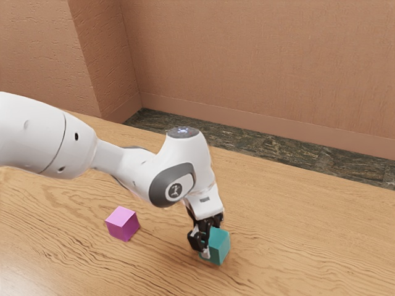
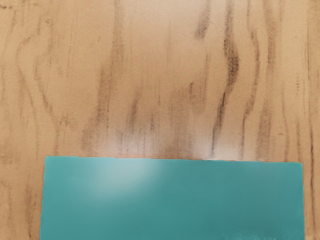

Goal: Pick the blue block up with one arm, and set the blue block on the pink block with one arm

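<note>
The worktop (image 1: 296,209) is wood with pronounced grain and a slight sheen. The blue block (image 1: 221,247) and pink block (image 1: 121,222) have smooth, matt faces. The arm (image 1: 37,142) shell looks like glossy white plastic.

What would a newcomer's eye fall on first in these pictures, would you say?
The white arm holds its end effector down at the blue block on the wooden table, low in the exterior view's middle. The pink block sits apart from it, toward that view's left.
</note>
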